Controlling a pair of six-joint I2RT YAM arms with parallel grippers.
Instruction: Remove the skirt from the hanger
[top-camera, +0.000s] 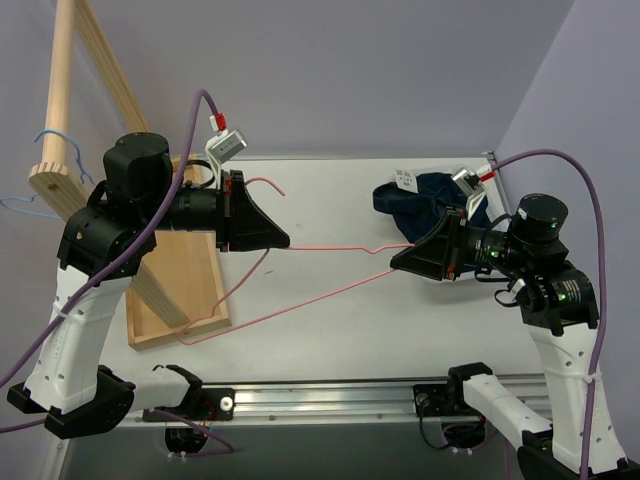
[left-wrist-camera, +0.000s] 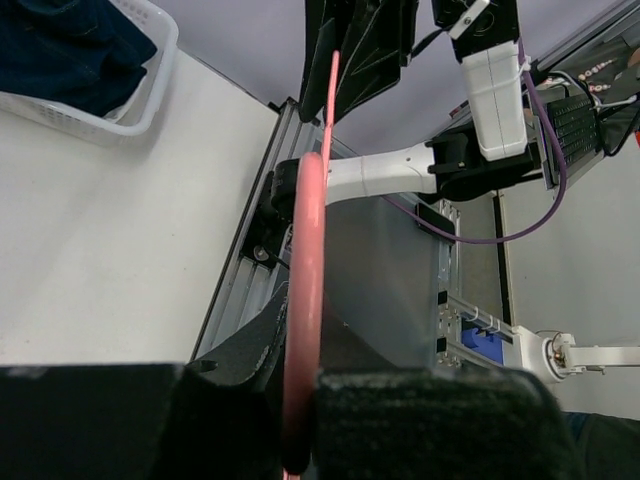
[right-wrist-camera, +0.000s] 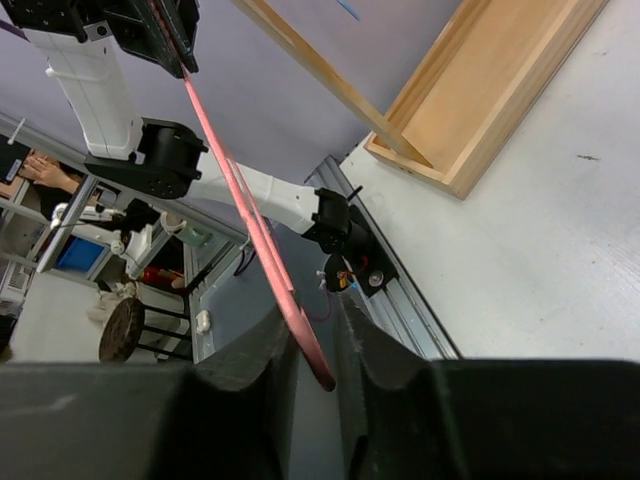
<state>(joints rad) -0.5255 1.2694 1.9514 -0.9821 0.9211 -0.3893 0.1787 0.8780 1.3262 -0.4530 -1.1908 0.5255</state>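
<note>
The skirt is in the white basket at the back right. A light-blue wire hanger hangs on the wooden rod at the far left, apart from both grippers. My left gripper is shut on a thin pink wire hanger, whose wire runs up from between the pads. My right gripper is at the pink hanger's other end. In the right wrist view the pink wire lies between the right gripper's fingers, against the left one, with a gap to the other.
A wooden rack with a sloping rod and a tray base stands at the left. The dark navy skirt lies at the back right, in a white basket. The metal rail runs along the near edge.
</note>
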